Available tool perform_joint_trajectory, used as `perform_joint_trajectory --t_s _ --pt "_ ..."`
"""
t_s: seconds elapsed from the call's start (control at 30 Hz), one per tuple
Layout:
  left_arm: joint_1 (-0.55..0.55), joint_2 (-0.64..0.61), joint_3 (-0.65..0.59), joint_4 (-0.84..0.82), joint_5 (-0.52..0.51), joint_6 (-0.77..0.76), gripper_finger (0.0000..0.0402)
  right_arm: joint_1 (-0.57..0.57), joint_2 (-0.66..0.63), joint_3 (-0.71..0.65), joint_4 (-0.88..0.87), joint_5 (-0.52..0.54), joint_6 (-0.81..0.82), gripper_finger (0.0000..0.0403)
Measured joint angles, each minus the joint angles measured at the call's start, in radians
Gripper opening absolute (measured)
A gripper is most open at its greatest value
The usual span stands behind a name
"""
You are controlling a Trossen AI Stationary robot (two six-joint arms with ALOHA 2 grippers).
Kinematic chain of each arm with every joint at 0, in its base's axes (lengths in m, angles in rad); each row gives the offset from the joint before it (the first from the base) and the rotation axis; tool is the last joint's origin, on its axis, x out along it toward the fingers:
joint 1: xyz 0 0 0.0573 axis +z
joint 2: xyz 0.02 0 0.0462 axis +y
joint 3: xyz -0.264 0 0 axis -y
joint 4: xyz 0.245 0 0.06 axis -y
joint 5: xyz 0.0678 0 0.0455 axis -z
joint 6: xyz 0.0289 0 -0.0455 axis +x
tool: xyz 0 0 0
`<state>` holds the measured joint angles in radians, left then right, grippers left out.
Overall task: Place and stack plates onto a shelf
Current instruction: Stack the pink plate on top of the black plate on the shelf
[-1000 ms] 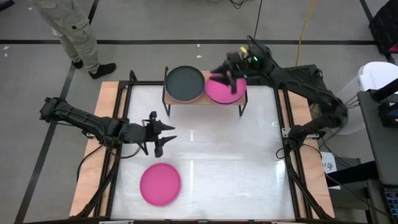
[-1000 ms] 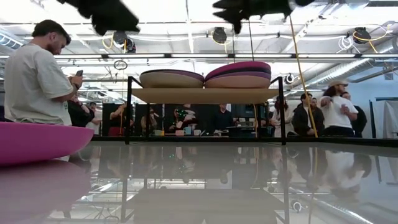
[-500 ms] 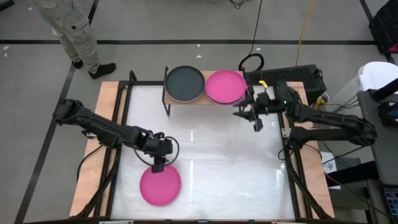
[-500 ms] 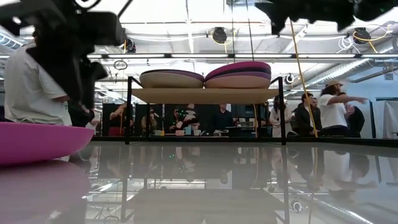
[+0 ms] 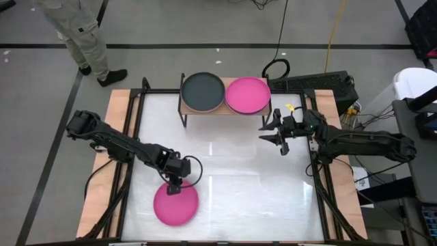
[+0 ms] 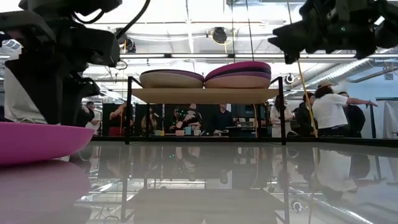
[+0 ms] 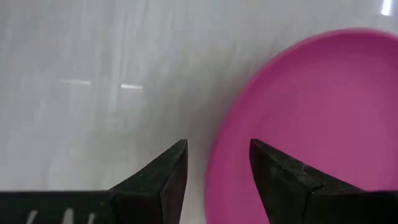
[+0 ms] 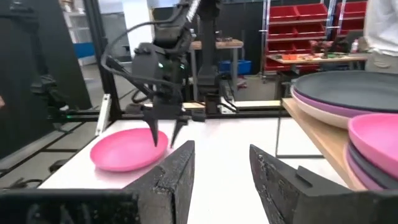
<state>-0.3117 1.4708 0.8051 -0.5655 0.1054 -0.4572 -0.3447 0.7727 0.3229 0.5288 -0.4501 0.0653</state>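
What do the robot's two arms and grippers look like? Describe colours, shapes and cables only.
Both arms are matte black, built of jointed tubular segments. The left gripper and right gripper each end in two dark, wedge-shaped fingers tapering to points. A thin black cable loops beside the left wrist.

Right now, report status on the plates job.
Left gripper open, jaws astride rim of pink plate on table. Right gripper open, empty, beside shelf. Two stacks on shelf. Nothing in the way.
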Motion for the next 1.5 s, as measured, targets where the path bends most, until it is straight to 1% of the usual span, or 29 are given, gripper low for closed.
perform_joint_trajectory --t_s 0.17,0.23,0.3,0.37,0.4,0.47,0.53,0.6,0.63,0.7,0.77,0.87,0.97,1.03,1.1,1.17,1.23,1.33,1.4,1.5 --pt "-0.005 0.026 -0.010 0.029 -0.013 -0.015 0.0177 0.000 0.000 -0.042 0.042 0.009 0.001 0.0134" --pt "-0.005 0.053 -0.014 0.074 -0.017 -0.023 0.0177 0.000 0.000 -0.048 0.044 0.009 0.001 0.0134" --pt "-0.005 0.073 -0.021 0.053 -0.019 -0.021 0.0177 0.000 0.001 -0.049 0.045 0.009 0.000 0.0134" --pt "-0.002 0.099 -0.020 0.069 -0.016 -0.019 0.0170 0.000 0.000 -0.049 0.046 0.009 0.001 0.0134" --pt "-0.002 0.106 -0.018 0.065 -0.018 -0.019 0.0161 0.000 0.001 -0.049 0.049 0.009 0.001 0.0134" --pt "0.002 0.112 -0.018 0.058 -0.009 -0.019 0.0131 0.000 -0.001 -0.049 0.063 0.008 0.001 0.0134" --pt "0.008 0.112 -0.018 0.050 0.011 -0.009 0.0088 0.000 -0.002 -0.049 0.064 0.008 0.001 0.0134" --pt "0.017 0.099 -0.016 0.044 0.058 0.003 0.0040 0.000 -0.002 -0.049 0.074 0.008 0.001 0.0134" --pt "0.025 0.086 -0.010 0.036 0.070 0.014 0.0023 0.000 -0.001 -0.049 0.075 0.008 0.001 0.0134" --pt "0.042 0.048 0.008 0.013 0.079 0.036 0.0013 0.000 -0.001 -0.049 0.087 0.009 0.001 0.0134" --pt "0.072 0.007 0.054 -0.038 0.028 0.066 0.0012 0.000 -0.001 -0.049 0.093 0.009 0.002 0.0134" --pt "0.129 -0.075 0.155 -0.171 -0.106 0.077 0.0011 0.000 -0.001 -0.049 0.109 0.009 0.002 0.0134" --pt "0.205 -0.148 0.277 -0.234 -0.246 0.111 0.0010 0.000 -0.001 -0.049 0.122 0.009 0.020 0.0134" --pt "0.274 -0.193 0.361 -0.247 -0.334 0.134 0.0010 0.000 -0.001 -0.049 0.130 0.009 0.028 0.0134" --pt "0.366 -0.224 0.439 -0.234 -0.409 0.155 0.0010 0.000 -0.001 -0.049 0.132 0.009 0.028 0.0134" --pt "0.478 -0.234 0.513 -0.239 -0.442 0.175 0.0010 -0.001 -0.001 -0.049 0.136 0.008 0.028 0.0134" --pt "0.617 -0.230 0.572 -0.242 -0.430 0.171 0.0010 -0.001 -0.001 -0.049 0.144 0.008 0.028 0.0134" --pt "0.810 -0.193 0.616 -0.231 -0.310 0.146 0.0010 -0.001 -0.001 -0.049 0.151 0.008 0.028 0.0134" --pt "0.915 -0.163 0.618 -0.228 -0.237 0.108 0.0010 -0.001 -0.001 -0.049 0.152 0.006 0.028 0.0134" --pt "1.023 -0.110 0.616 -0.217 -0.222 0.074 0.0010 -0.001 -0.001 -0.049 0.149 0.004 0.029 0.0134"
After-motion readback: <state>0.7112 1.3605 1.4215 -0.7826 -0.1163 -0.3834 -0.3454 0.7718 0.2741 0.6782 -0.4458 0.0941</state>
